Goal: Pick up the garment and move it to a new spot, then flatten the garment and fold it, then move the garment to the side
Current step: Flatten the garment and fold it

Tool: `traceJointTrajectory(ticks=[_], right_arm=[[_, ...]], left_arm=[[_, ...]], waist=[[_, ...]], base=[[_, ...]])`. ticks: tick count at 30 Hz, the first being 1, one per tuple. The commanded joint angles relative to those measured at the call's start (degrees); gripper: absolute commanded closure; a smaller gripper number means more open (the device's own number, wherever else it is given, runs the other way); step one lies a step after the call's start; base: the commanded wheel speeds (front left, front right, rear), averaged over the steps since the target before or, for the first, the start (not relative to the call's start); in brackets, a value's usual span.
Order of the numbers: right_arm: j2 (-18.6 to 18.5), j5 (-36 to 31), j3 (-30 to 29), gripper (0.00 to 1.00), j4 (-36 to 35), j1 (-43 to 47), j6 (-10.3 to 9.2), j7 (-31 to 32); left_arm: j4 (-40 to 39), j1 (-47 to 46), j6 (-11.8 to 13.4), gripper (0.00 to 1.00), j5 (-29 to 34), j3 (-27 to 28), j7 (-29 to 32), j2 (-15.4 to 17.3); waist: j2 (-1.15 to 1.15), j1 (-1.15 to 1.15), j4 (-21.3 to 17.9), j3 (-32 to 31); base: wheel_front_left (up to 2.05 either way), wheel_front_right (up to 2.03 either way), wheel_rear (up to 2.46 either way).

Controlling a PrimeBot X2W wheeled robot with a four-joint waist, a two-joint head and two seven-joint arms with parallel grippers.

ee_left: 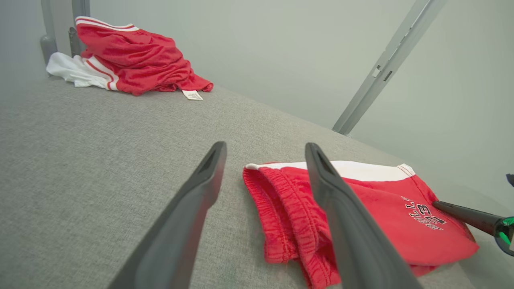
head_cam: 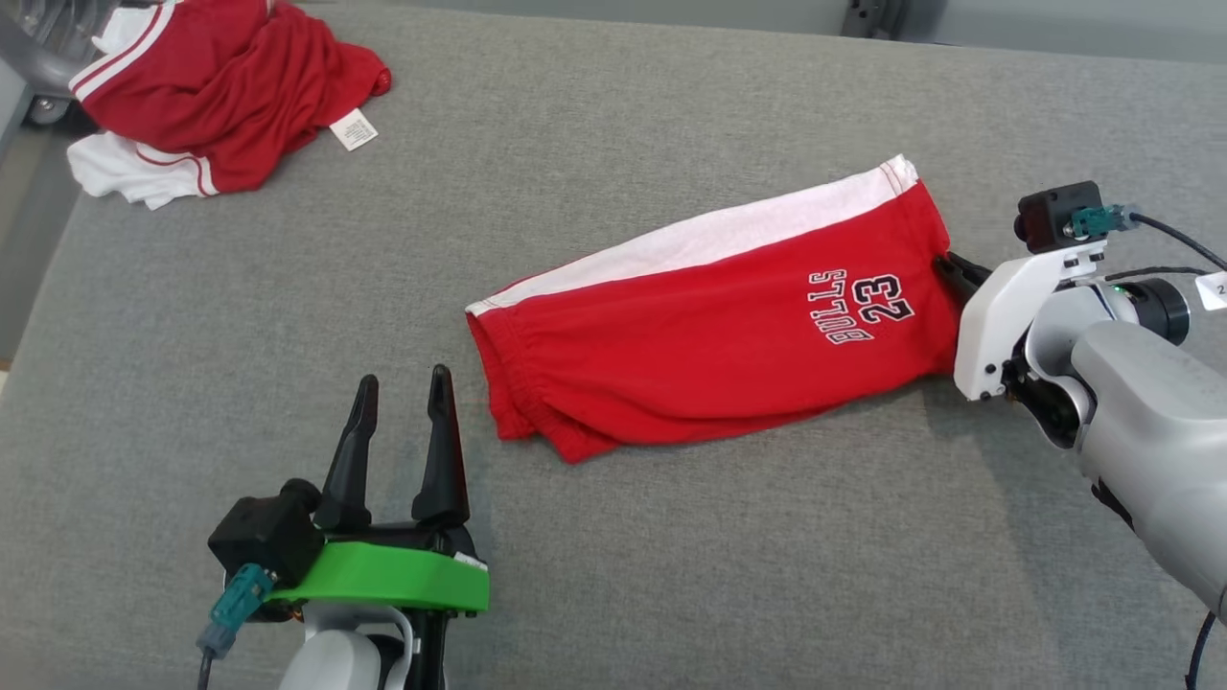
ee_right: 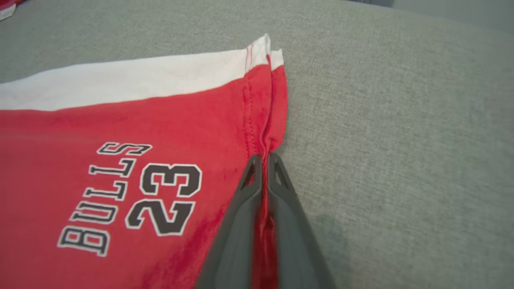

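Surface: grey padded top [head_cam: 671, 594], bearing everything.
Garment: red shorts [head_cam: 709, 335], folded flat mid-surface, waistband toward the robot's left.
Spare pile: red-and-white clothes [head_cam: 230, 86], far corner, well apart.
Right gripper [ee_right: 263, 160]: jaws pinched on the leg hem's edge.
Left gripper [head_cam: 403, 383]: jaws wide, holding nothing, near the waistband.
Risk: thin one-sided pinch; dragging may unfold the layers or slip off.

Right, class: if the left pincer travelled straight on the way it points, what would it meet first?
Probably the waistband end of the red shorts, or the grey surface just beside it. The open left pincer aims near that edge, but depth is unclear.
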Motion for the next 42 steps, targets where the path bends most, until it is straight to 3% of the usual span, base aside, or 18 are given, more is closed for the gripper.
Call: traceJointTrajectory(ticks=[1, 11, 19, 31, 42], right_arm=[[-0.59, 0.48, 0.16, 1.0, -0.4, 1.36, -0.1, -1.07], [-2.8, 3.72, -0.87, 1.0, -2.64, 6.92, -0.1, -8.18], [-2.49, 5.42, -2.57, 1.0, -2.22, 8.93, -0.1, -11.14], [-2.0, 5.14, -3.29, 1.0, -2.66, 8.82, -0.09, -12.64], [-0.06, 6.04, -2.66, 1.0, -13.3, 8.91, -0.06, -11.18]], left_arm=[[0.17, 0.91, -0.51, 0.0, 0.48, 0.08, 0.04, 0.21], [1.41, 1.47, -1.53, 0.0, 4.17, 0.09, 0.04, 1.89], [1.69, 1.28, -1.09, 0.0, 5.83, -0.02, 0.04, 3.01], [3.01, 1.55, -0.14, 0.0, 6.3, 1.21, 0.05, 3.34], [2.87, 4.87, -0.42, 0.0, 5.41, 3.87, 0.04, 2.32]], waist=[[0.0, 0.0, -3.48, -1.81], [0.0, 0.0, -13.18, -3.65], [0.0, 0.0, -16.67, -3.65], [0.0, 0.0, -14.23, -6.16], [0.0, 0.0, -8.75, -10.28]], base=[[0.0, 0.0, 0.0], [0.0, 0.0, 0.0], [0.0, 0.0, 0.0], [0.0, 0.0, 0.0], [0.0, 0.0, 0.0]])
